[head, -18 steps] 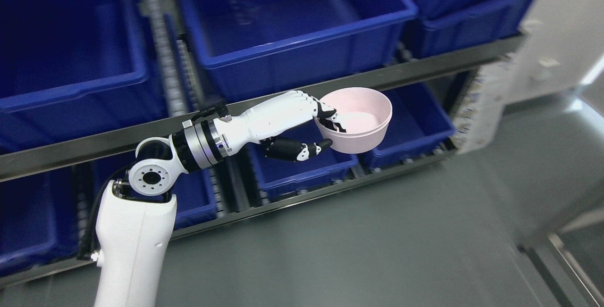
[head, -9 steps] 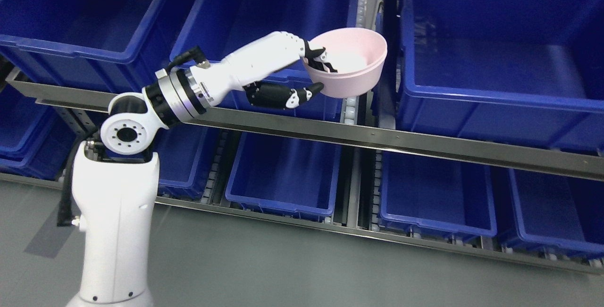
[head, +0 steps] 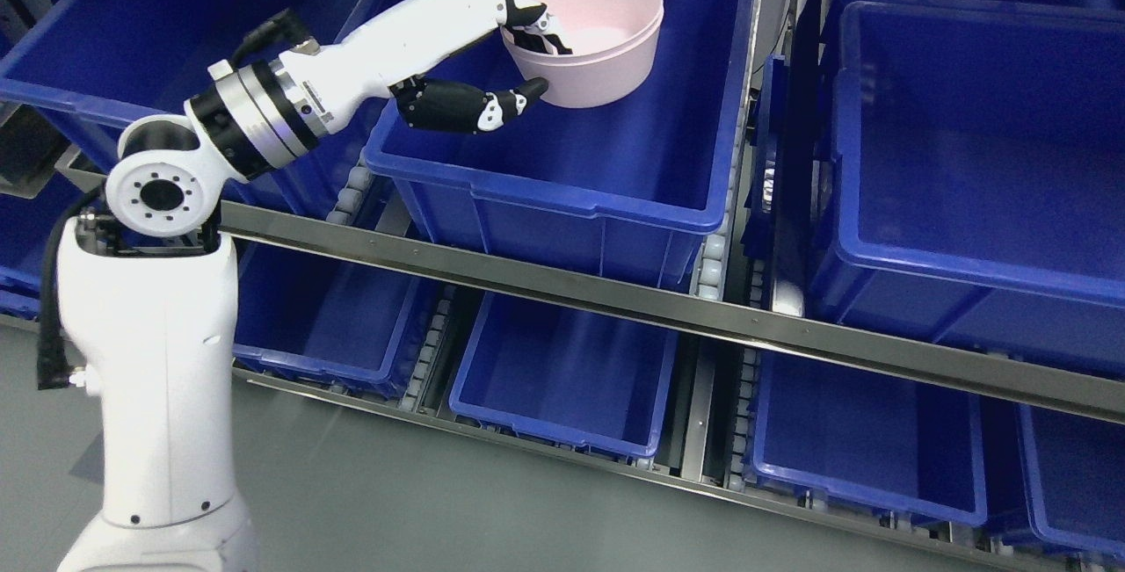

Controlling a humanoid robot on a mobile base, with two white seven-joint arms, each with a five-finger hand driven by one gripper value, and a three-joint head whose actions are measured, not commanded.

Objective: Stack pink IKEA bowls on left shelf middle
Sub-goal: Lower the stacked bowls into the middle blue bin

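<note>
Fingers point(head: 536, 27) of the left hand point(head: 492, 71) hook over the near rim of the pink bowl point(head: 598, 45) while the dark thumb presses its outer wall from below, so the bowl is pinched at its nine o'clock side. The bowl hangs upright, mouth up, above the middle blue bin point(head: 615, 177) on the upper shelf level, toward the bin's far end at twelve o'clock. Its base is clear of the bin floor.

Open blue floor spreads from the bowl toward five and six o'clock, down to the bin's front lip. At three o'clock the bowl hangs near the bin's right wall, with a clear gap between. The forearm crosses the bin's left wall at nine o'clock.

A steel shelf rail point(head: 668, 313) runs beneath the bin's front, slanting down toward four o'clock. Roller tracks point(head: 352, 194) separate this bin from the left bin point(head: 132, 36), and another blue bin point(head: 976, 185) sits at three o'clock. Lower bins point(head: 571, 379) line the level below.

No label, brand mark or writing can be read on the bowl or bins.
</note>
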